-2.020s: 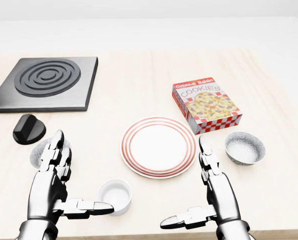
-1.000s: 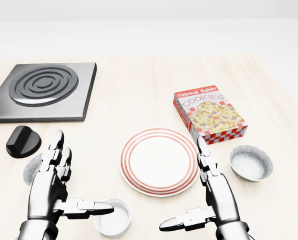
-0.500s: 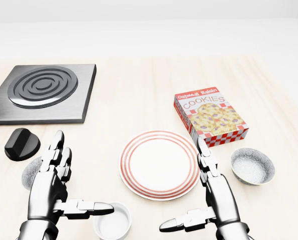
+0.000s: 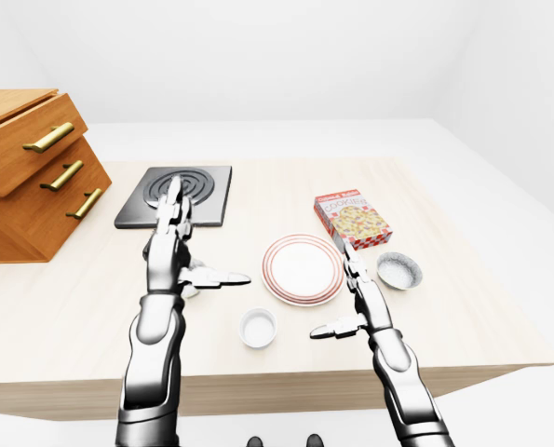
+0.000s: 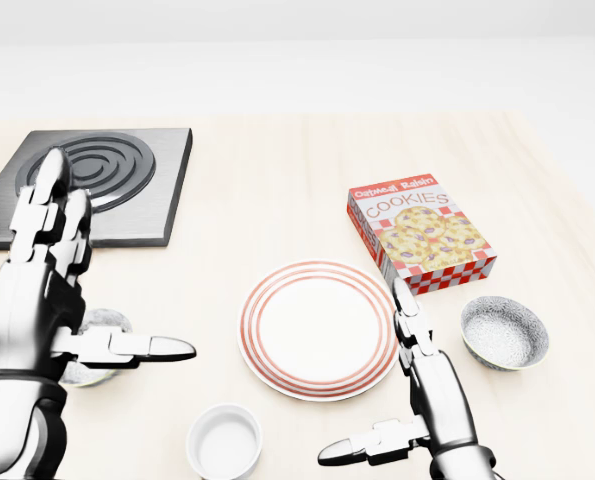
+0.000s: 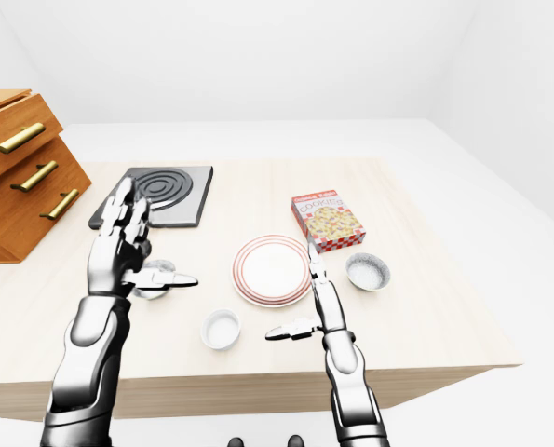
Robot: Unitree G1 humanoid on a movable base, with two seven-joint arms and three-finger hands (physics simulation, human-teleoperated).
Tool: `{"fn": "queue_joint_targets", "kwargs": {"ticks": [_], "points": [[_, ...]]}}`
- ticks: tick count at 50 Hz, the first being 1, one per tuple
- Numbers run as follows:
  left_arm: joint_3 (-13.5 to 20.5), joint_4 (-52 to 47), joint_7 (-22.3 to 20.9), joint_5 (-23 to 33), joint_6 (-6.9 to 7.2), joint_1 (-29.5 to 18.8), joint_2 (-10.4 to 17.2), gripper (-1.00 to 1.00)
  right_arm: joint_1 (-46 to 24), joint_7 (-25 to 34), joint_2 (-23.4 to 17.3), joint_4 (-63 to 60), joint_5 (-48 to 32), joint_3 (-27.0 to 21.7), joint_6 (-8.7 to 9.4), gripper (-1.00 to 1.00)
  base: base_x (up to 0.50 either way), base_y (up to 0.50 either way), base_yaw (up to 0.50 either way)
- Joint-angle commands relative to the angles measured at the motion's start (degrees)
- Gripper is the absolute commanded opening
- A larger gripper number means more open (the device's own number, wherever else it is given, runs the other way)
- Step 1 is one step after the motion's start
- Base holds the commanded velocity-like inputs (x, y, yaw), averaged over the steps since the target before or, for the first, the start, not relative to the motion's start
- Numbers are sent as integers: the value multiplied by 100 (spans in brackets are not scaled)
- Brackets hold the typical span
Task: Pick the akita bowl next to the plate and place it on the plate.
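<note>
Progress is nil: the grey speckled akita bowl (image 5: pixel 502 333) sits on the pale wooden worktop (image 5: pixel 277 190), just right of the red-ringed white plate (image 5: pixel 317 328), untouched. Right robot hand (image 5: pixel 439 408) and left robot hand (image 5: pixel 37 300) are spread wide, holding nothing. Reaching, grasping and placing are all left to do.

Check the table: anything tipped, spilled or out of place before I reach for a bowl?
Nothing stands out. The plate lies flat and bare, the grey bowl to its right and the white cup below it sit upright, the cookie box lies face up. A second grey bowl is partly hidden behind the left hand.
</note>
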Motion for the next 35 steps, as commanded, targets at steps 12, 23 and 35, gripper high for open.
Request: {"fn": "queue_joint_targets", "kwargs": {"ticks": [12, 23, 35], "points": [[1449, -1415, 260, -919, 0, -2126, 1583, 100, 44, 3, -1, -1, -9, 6, 0, 100, 0, 0, 0], [2675, -1358, 719, -2180, 0, -2509, 3069, 100, 53, -18, 6, 17, -21, 13, 0, 100, 0, 0, 0], [3558, -510, 1197, -3161, 0, -2069, 4245, 100, 53, -46, 13, -16, -19, 23, 0, 100, 0, 0, 0]]}}
